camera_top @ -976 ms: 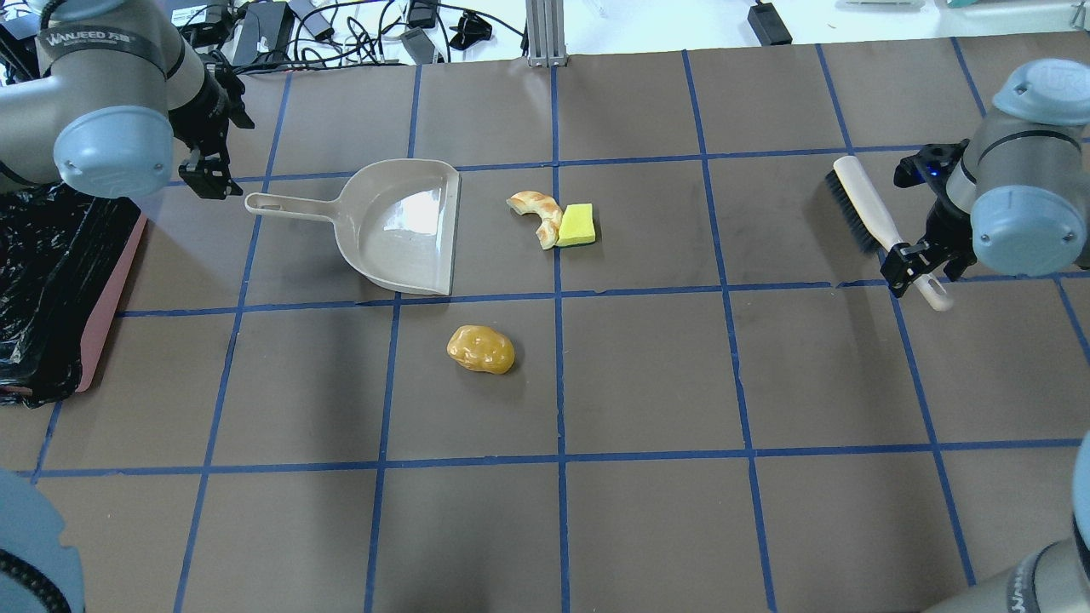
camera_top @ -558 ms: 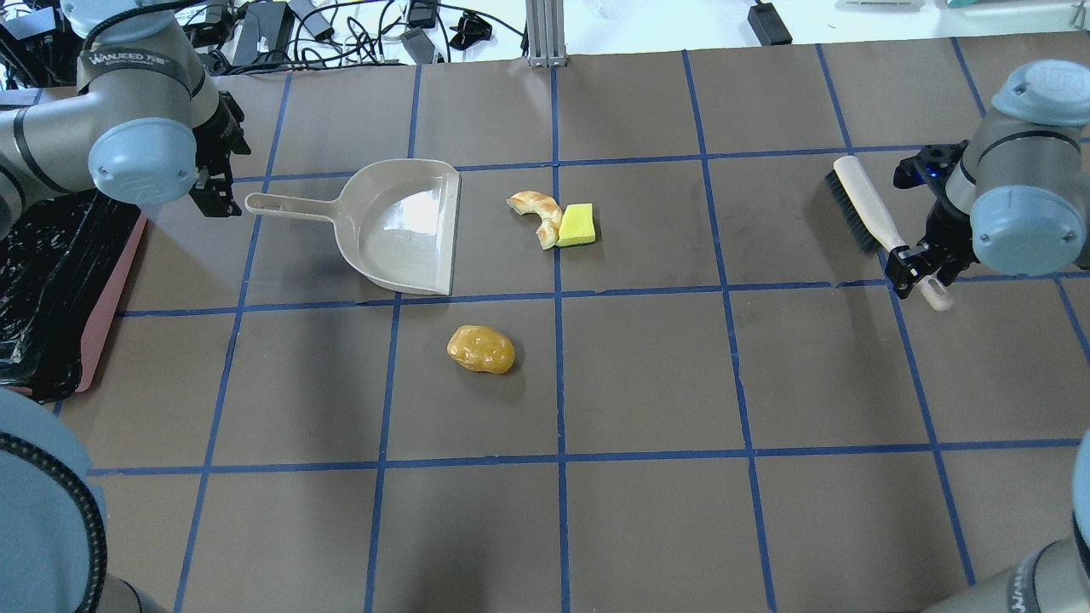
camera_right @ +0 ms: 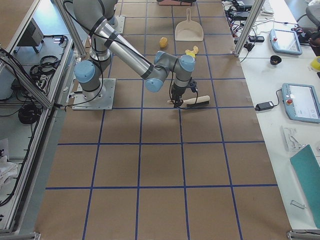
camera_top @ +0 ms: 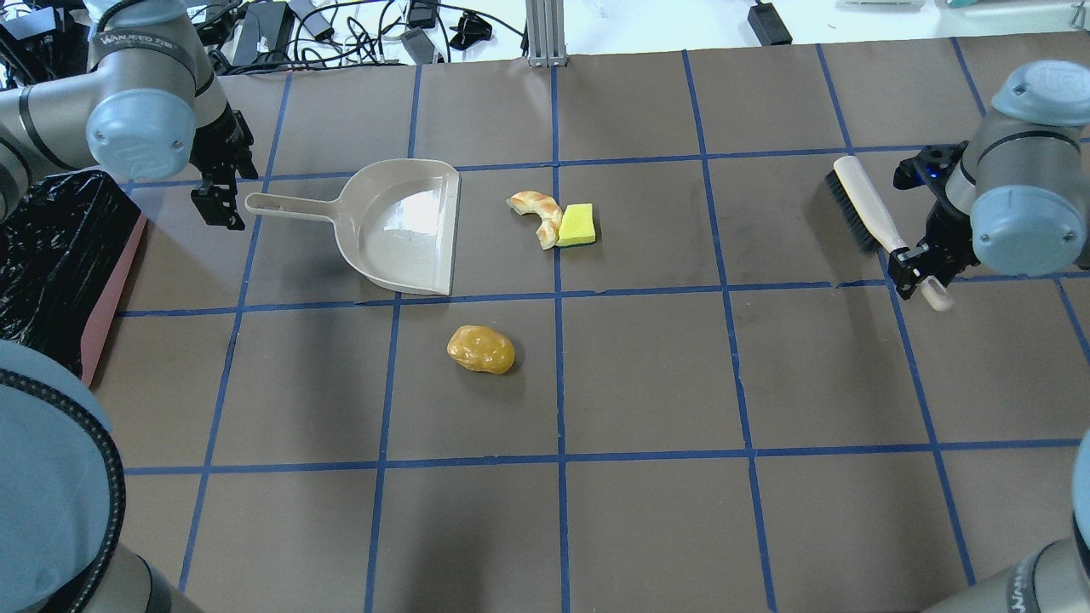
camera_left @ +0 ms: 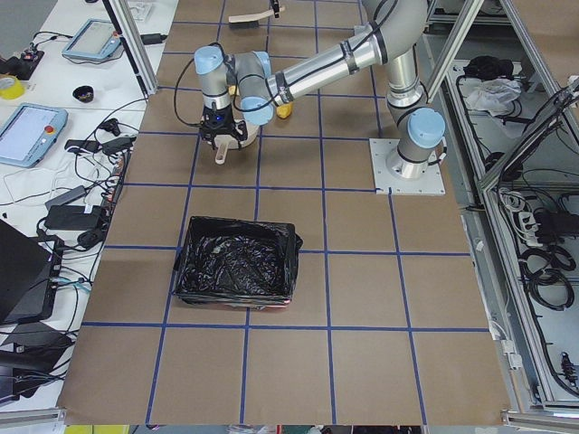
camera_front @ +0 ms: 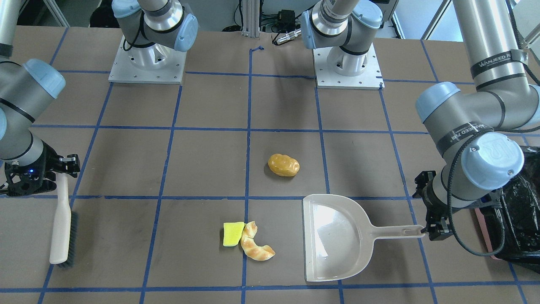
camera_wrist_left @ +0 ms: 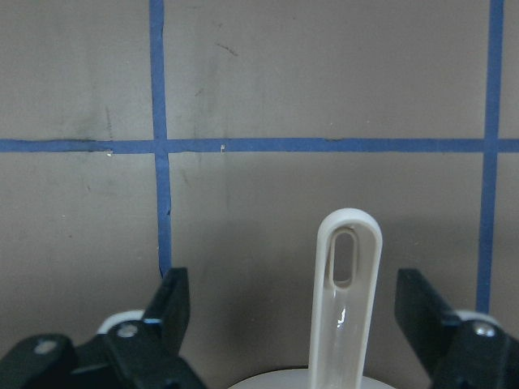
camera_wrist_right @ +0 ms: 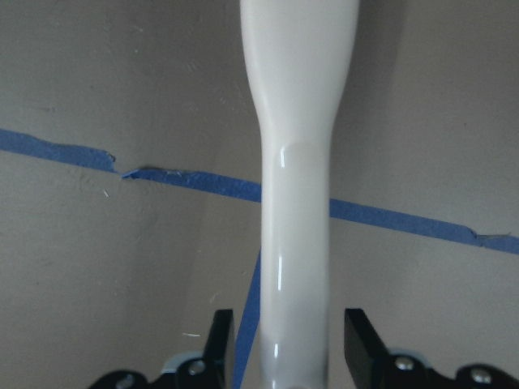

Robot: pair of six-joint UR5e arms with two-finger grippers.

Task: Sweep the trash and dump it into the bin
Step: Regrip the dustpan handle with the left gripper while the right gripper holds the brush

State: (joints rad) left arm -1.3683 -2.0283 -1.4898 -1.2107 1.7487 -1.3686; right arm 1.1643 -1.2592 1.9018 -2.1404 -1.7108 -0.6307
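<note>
The trash lies mid-table: a glossy brown roll (camera_top: 481,349) (camera_front: 283,164), and a croissant (camera_top: 538,213) (camera_front: 255,249) touching a yellow sponge piece (camera_top: 576,225) (camera_front: 233,233). The pink bin (camera_top: 111,298) with its black bag (camera_front: 519,211) sits at the left edge. A beige dustpan (camera_top: 400,230) lies flat, mouth toward the trash. My left gripper (camera_top: 223,209) (camera_wrist_left: 293,292) is open, its fingers above the tip of the dustpan handle (camera_wrist_left: 345,292). My right gripper (camera_top: 924,277) (camera_wrist_right: 289,324) is open, fingers close on both sides of the brush (camera_top: 860,209) handle (camera_wrist_right: 296,162), narrow gaps showing.
Blue tape lines grid the brown table. Cables and power bricks (camera_top: 341,30) lie beyond the far edge, by a metal post (camera_top: 545,34). Both arm bases (camera_front: 145,63) stand at the robot's side of the table.
My left gripper has moved down toward the end of the dustpan handle. The right gripper's fingers have narrowed around the brush handle; the brush has not moved.
</note>
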